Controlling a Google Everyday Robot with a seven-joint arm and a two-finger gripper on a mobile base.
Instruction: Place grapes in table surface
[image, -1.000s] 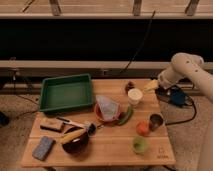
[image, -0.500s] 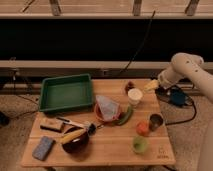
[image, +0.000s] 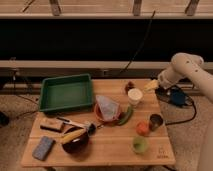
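Note:
The grapes (image: 129, 86), a small dark maroon cluster, lie on the light tan plank table surface (image: 110, 148) near its back edge, just behind and left of the white cup (image: 134, 96). My gripper (image: 150, 85) hangs at the end of the white arm over the table's back right corner, to the right of the grapes and apart from them. It holds nothing that I can see.
A green tray (image: 66, 92) stands at the back left. A red bowl (image: 106, 112), a green vegetable (image: 126, 116), an orange-red fruit (image: 143, 128), a dark cup (image: 156, 121), a green cup (image: 140, 145), a dark brown bowl (image: 75, 141) and a blue sponge (image: 43, 148) fill the table.

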